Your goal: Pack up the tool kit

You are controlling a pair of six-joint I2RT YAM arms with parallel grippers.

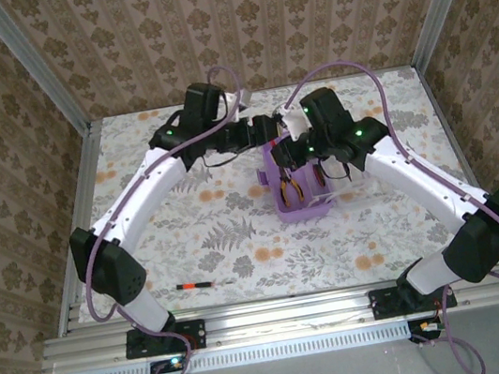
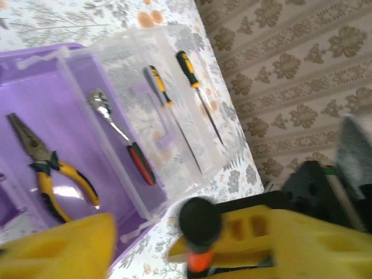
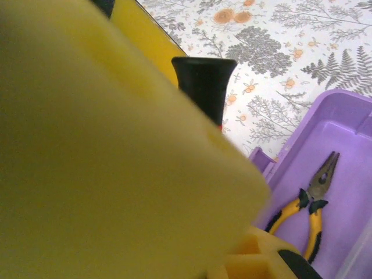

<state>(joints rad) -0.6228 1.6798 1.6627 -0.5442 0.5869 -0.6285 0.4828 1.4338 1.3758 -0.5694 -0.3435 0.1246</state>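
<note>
The open purple box (image 1: 302,207) sits just 3 o'clock of the counter's (image 1: 221,248) middle. I see the right tool (image 3: 195,116) pinching a light, stiff screwdriver (image 3: 203,81) by its handle, with the left tool (image 2: 142,238) spread. That handle looks like the safest hold.

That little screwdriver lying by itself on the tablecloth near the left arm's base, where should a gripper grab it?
Probably by the thicker red-and-black handle of the screwdriver, coming straight down from above with the jaws closing across it. It lies flat and crosswise with nothing touching it. The thin shaft that seems to point right offers little to pinch.
</note>
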